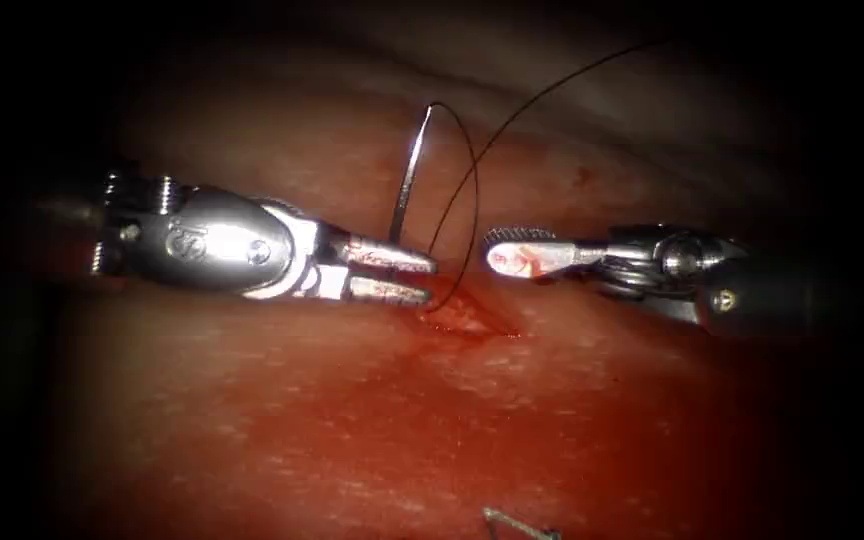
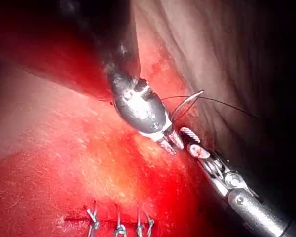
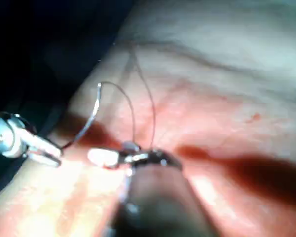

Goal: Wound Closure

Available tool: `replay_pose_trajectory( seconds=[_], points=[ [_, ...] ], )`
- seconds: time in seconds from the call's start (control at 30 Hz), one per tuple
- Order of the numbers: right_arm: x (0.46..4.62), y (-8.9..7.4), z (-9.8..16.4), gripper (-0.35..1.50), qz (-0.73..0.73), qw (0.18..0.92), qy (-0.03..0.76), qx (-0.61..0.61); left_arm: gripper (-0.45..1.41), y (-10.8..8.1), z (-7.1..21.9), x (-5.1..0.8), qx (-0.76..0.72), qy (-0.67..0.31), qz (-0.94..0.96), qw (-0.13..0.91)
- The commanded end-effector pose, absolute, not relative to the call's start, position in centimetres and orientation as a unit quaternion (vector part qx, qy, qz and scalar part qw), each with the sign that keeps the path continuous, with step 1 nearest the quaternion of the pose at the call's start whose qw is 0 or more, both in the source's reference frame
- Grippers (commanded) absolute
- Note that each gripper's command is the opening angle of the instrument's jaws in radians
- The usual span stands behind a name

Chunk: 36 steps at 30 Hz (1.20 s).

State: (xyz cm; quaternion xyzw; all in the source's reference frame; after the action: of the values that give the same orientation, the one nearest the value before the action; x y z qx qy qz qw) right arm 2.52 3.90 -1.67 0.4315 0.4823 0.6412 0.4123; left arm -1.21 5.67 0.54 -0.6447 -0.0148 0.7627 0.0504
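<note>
at the near edge of the tissue [image 1: 252, 450] lies a cut end of thread [image 1: 517, 523], and the left wrist view shows a row of finished stitches [image 2: 119, 224] there. farther in, at the tissue's middle, the cut [image 1: 467, 318] lies open, wet with red fluid [image 1: 472, 325]. the left tool [image 1: 430, 278] comes up to it from the left, its fingers [image 1: 392, 258] slightly spread, the upper one against the lower end of the needle [image 1: 410, 180]; a firm grip cannot be confirmed. the needle stands upright, clear of the tissue. the right tool [image 1: 497, 258] sits right of the cut, fingers spread apart, pinching nothing. the thread [image 1: 472, 190] loops from the needle's top into the cut and trails toward the far edge. i judge the needle stiff, slick and light, best gripped on its body away from the tip; the thread is limp and fine. the left tool's wrist bears a stamped mark, unreadable.
</note>
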Motion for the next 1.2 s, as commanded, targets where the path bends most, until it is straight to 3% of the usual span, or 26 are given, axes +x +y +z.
replay_pose_trajectory(
  seconds=[0.03,0.2,0.57,0.6,0.63,0.7,0.73,0.9,1.0,1.03,1.07,1.1,1.13,1.17,1.2],
  points=[
    [2.65,3.88,-1.61,0.85,0.641,0.403,0.486,0.437,-0.35,5.59,0.61,-1.28,-0.649,-0.016,0.759,0.049],
    [2.92,3.81,-1.52,0.86,0.638,0.372,0.497,0.456,-0.35,5.46,0.59,-1.39,-0.665,-0.017,0.746,0.042],
    [3.06,3.82,-1.48,0.91,0.637,0.367,0.501,0.457,-0.35,5.37,0.61,-1.49,-0.671,-0.017,0.741,0.036],
    [3.08,3.83,-1.47,0.80,0.638,0.367,0.501,0.456,-0.35,5.36,0.61,-1.49,-0.671,-0.017,0.740,0.036],
    [3.08,3.83,-1.47,0.80,0.638,0.367,0.501,0.456,-0.35,5.36,0.61,-1.49,-0.671,-0.017,0.740,0.036],
    [3.07,3.84,-1.47,0.43,0.638,0.366,0.502,0.455,-0.35,5.36,0.61,-1.49,-0.671,-0.018,0.740,0.036],
    [3.06,3.85,-1.47,0.34,0.641,0.365,0.502,0.452,-0.35,5.36,0.61,-1.48,-0.671,-0.018,0.740,0.036],
    [2.99,3.88,-1.47,0.36,0.646,0.362,0.501,0.447,-0.35,5.36,0.60,-1.48,-0.671,-0.018,0.740,0.036],
    [2.99,3.87,-1.49,-0.35,0.645,0.372,0.492,0.451,-0.35,5.36,0.60,-1.48,-0.671,-0.018,0.740,0.036],
    [2.99,3.86,-1.49,-0.35,0.647,0.385,0.478,0.452,-0.35,5.35,0.60,-1.48,-0.673,-0.020,0.739,0.034],
    [2.98,3.86,-1.49,-0.35,0.648,0.387,0.476,0.452,-0.29,5.36,0.59,-1.49,-0.673,-0.021,0.738,0.033],
    [2.98,3.86,-1.50,-0.35,0.647,0.387,0.476,0.453,-0.02,5.37,0.59,-1.49,-0.675,-0.025,0.737,0.034],
    [2.97,3.87,-1.49,-0.35,0.647,0.387,0.476,0.453,0.43,5.39,0.59,-1.50,-0.673,-0.071,0.733,0.072],
    [2.97,3.87,-1.49,-0.35,0.647,0.387,0.476,0.453,0.43,5.39,0.59,-1.50,-0.673,-0.071,0.733,0.072],
    [2.96,3.87,-1.49,-0.35,0.650,0.385,0.474,0.453,0.74,5.41,0.57,-1.51,-0.667,-0.112,0.728,0.111]
  ],
)
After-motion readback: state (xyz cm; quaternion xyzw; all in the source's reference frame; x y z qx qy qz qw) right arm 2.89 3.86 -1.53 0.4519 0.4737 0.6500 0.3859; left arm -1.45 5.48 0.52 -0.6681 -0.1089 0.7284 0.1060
